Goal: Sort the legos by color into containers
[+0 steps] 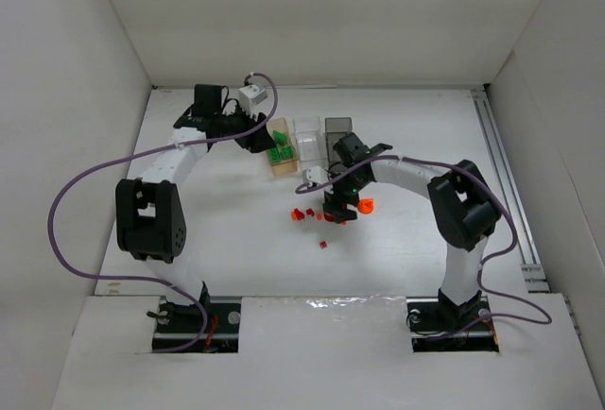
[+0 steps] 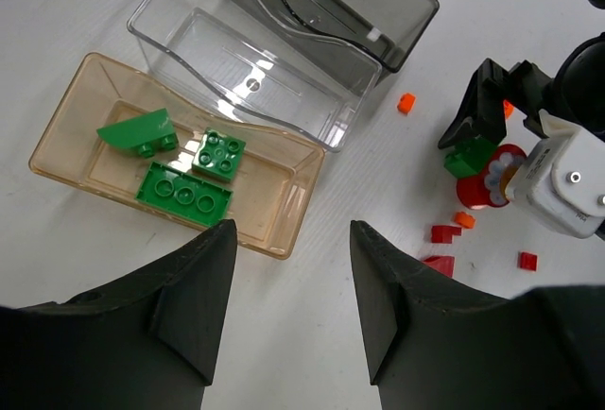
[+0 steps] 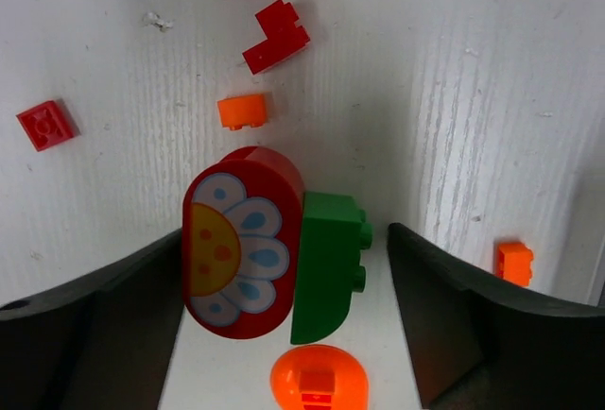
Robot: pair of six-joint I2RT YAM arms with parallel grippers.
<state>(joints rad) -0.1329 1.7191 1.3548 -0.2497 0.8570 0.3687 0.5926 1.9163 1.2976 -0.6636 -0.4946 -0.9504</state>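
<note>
Three green legos (image 2: 184, 193) lie in the tan-orange container (image 2: 284, 226). Beside it stand the clear container (image 2: 189, 32) and the smoky grey one (image 2: 397, 13), both with nothing showing in them. My left gripper (image 2: 293, 226) hovers open over bare table just to the left of the tan container. My right gripper (image 3: 285, 232) is low over the table, open, its jaws on either side of a red flower-printed brick (image 3: 241, 249) and a green brick (image 3: 326, 268) lying side by side. A gap shows between the green brick's studs and the right finger. A round orange piece (image 3: 319, 382) lies just to the right of them.
Loose pieces lie around the right gripper (image 1: 338, 204): a small orange brick (image 3: 242, 111), a red L-shaped piece (image 3: 276, 37), a red square plate (image 3: 45, 125), another orange brick (image 3: 513, 263). The three containers stand in a row (image 1: 306, 141) behind them. White walls enclose the table.
</note>
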